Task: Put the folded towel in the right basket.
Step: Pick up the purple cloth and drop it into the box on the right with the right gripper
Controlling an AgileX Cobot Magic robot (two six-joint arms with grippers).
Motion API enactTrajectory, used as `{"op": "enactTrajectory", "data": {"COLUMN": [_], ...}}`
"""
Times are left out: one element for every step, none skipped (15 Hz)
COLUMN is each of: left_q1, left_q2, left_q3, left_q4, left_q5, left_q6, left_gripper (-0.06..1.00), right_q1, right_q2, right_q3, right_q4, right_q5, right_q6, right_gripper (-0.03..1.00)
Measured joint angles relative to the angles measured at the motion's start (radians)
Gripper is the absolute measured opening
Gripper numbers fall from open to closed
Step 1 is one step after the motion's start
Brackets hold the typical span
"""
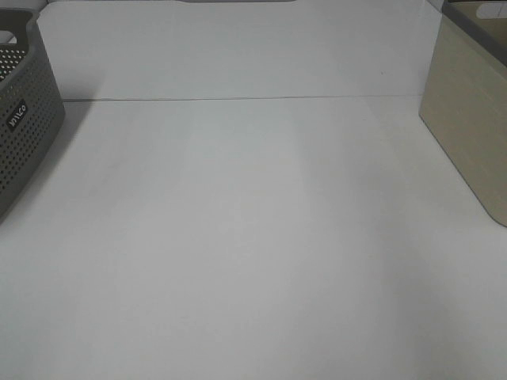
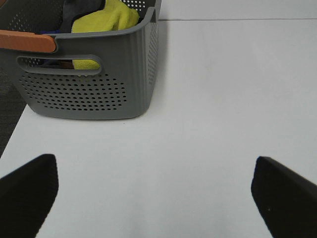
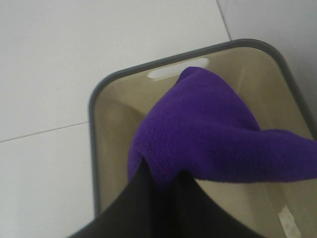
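Observation:
In the right wrist view my right gripper (image 3: 161, 181) is shut on a folded purple towel (image 3: 213, 134) and holds it over the open beige basket (image 3: 106, 114) with a grey rim. The towel hangs inside the basket's opening. In the exterior high view that beige basket (image 1: 467, 134) stands at the right edge; neither arm shows there. My left gripper (image 2: 158, 193) is open and empty above the white table, its dark fingertips (image 2: 29, 193) spread wide, some way from the grey perforated basket (image 2: 94, 84).
The grey basket (image 1: 24, 119) at the left edge holds a yellow cloth (image 2: 106, 20) and dark cloths, and has an orange handle (image 2: 27, 40). The white table (image 1: 253, 237) stretches between the two baskets.

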State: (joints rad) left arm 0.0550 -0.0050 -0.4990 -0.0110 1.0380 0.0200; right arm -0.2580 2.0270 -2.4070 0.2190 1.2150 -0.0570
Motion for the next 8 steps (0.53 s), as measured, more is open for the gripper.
{"op": "enactTrajectory", "data": {"left_q1": [0.0, 0.0, 0.0, 0.0, 0.0, 0.0, 0.0, 0.0], "left_q2": [0.0, 0.0, 0.0, 0.0, 0.0, 0.0, 0.0, 0.0], "left_q3": [0.0, 0.0, 0.0, 0.0, 0.0, 0.0, 0.0, 0.0], "left_q4": [0.0, 0.0, 0.0, 0.0, 0.0, 0.0, 0.0, 0.0], "left_q5": [0.0, 0.0, 0.0, 0.0, 0.0, 0.0, 0.0, 0.0], "left_q6": [0.0, 0.0, 0.0, 0.0, 0.0, 0.0, 0.0, 0.0], "left_gripper": [0.99, 0.99, 0.99, 0.99, 0.99, 0.99, 0.99, 0.99], "right_q1": [-0.036, -0.058, -0.065, -0.065, -0.064, -0.064, -0.064, -0.064], "right_q2": [0.007, 0.019, 0.036, 0.058, 0.076, 0.087, 0.094, 0.095], "right_q3": [0.011, 0.029, 0.046, 0.061, 0.068, 0.07, 0.07, 0.07], "right_q4": [-0.001, -0.003, -0.003, -0.002, 0.005, 0.007, 0.006, 0.005], "right_q5": [0.0, 0.0, 0.001, 0.006, 0.008, 0.008, 0.008, 0.008], "right_q6": [0.0, 0.0, 0.0, 0.0, 0.0, -0.002, -0.008, -0.049], "right_gripper": [0.06, 0.06, 0.06, 0.07, 0.13, 0.28, 0.51, 0.86]}}
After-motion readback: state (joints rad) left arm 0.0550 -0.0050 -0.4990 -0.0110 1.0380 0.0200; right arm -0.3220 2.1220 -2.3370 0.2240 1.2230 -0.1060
